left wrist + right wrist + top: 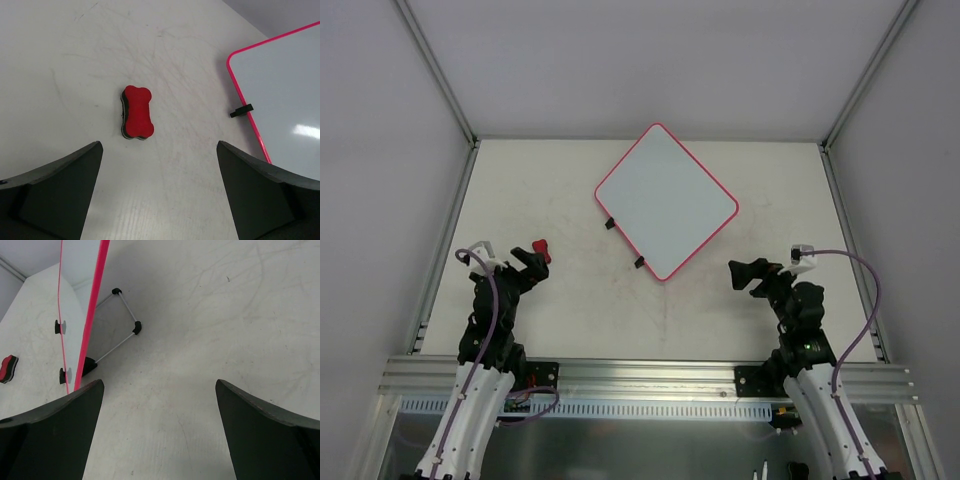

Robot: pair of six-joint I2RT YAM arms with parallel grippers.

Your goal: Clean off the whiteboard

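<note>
The whiteboard (pixel 665 200) lies turned like a diamond at the middle back of the table, white with a pink-red rim and two black clips on its left edge. No marks show on its face. A red bow-shaped eraser (pixel 137 111) rests flat on the table left of the board, a clip (pixel 241 110) and the whiteboard (pixel 285 90) showing to its right. My left gripper (pixel 528 266) hovers just short of the eraser (pixel 542 250), open and holding nothing. My right gripper (pixel 748 275) is open over bare table near the board's lower right edge, with the whiteboard's rim (pixel 96 300) at its left.
A thin wire stand (pixel 125 315) with black corner pieces sits under the whiteboard's near side. Metal rails (pixel 450 230) run along both table sides, and an aluminium bar (pixel 650 375) spans the front edge between the arm bases. Grey walls close in the back.
</note>
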